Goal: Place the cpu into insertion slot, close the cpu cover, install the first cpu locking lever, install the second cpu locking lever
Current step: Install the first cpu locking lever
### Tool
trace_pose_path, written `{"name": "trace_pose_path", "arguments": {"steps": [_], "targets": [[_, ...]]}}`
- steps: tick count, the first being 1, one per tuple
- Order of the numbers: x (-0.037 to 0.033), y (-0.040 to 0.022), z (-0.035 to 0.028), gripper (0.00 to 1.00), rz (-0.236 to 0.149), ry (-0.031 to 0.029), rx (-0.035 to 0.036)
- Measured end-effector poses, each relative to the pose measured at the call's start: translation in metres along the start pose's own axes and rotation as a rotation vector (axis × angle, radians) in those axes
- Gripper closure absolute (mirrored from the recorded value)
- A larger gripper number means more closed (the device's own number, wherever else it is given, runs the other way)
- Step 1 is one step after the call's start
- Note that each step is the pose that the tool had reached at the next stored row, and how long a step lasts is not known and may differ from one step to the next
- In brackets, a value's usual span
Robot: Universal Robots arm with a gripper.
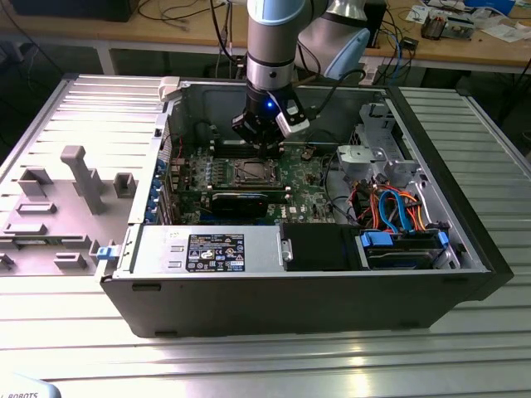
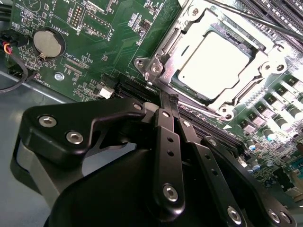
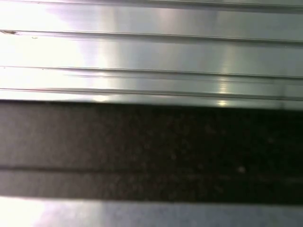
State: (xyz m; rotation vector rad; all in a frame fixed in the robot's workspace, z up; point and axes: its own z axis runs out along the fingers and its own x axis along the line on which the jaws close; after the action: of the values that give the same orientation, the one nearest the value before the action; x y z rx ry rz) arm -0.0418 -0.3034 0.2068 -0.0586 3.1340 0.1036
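Note:
The cpu (image 2: 213, 59) lies flat in the insertion slot (image 1: 251, 172) on the green motherboard (image 2: 94, 28), its pale metal top facing up. The silvery cpu cover (image 2: 173, 45) is down around it like a frame. A thin dark locking lever (image 2: 246, 19) runs along the socket's far side. In the second wrist view my gripper (image 2: 166, 97) is shut, its black fingers (image 2: 166, 142) pressed together with the tips at the socket's near corner. In the exterior view the gripper (image 1: 261, 143) hangs just behind the socket, inside the open computer case (image 1: 274, 307).
A round coin battery (image 2: 47, 43) sits on the board beside the gripper. Long memory slots (image 2: 279, 12) lie beyond the socket. A black card (image 1: 239, 201), the power supply (image 1: 207, 249) and drive bays with blue and orange cables (image 1: 398, 207) crowd the case. Ribbed metal table (image 3: 151, 52) surrounds it.

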Motion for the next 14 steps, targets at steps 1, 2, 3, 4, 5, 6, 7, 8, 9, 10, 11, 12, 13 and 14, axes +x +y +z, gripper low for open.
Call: {"name": "trace_pose_path", "arguments": {"steps": [1,2,3,4,5,6,7,8,9,10,11,12,13,14], "targets": [[0.0,0.0,0.0,0.89,0.0,0.0001,0.0001],[0.0,0.0,0.0,0.89,0.0,0.0001,0.0002],[0.0,0.0,0.0,0.89,0.0,0.0002,0.0002],[0.0,0.0,0.0001,0.89,0.0,0.0001,0.0001],[0.0,0.0,0.0002,0.89,0.0,0.0002,0.0005],[-0.0001,0.0,0.0003,0.89,0.0,0.0001,0.0021],[-0.0001,0.0,0.0005,0.89,0.0,0.0002,0.0066],[-0.0002,-0.0001,0.0008,0.89,0.0,0.0006,0.0116],[-0.0003,-0.0001,0.0011,0.89,0.0,0.0006,0.0135],[-0.0003,-0.0001,0.0012,0.89,0.0,0.0006,0.0143],[-0.0004,-0.0001,0.0014,0.89,0.0,0.0007,0.0152],[-0.0007,-0.0001,0.0016,0.89,0.0,0.0007,0.0166],[-0.0008,-0.0001,0.0017,0.89,0.0,0.0007,0.0174],[-0.001,-0.0002,0.0018,0.89,0.0,0.0008,0.0184]]}}
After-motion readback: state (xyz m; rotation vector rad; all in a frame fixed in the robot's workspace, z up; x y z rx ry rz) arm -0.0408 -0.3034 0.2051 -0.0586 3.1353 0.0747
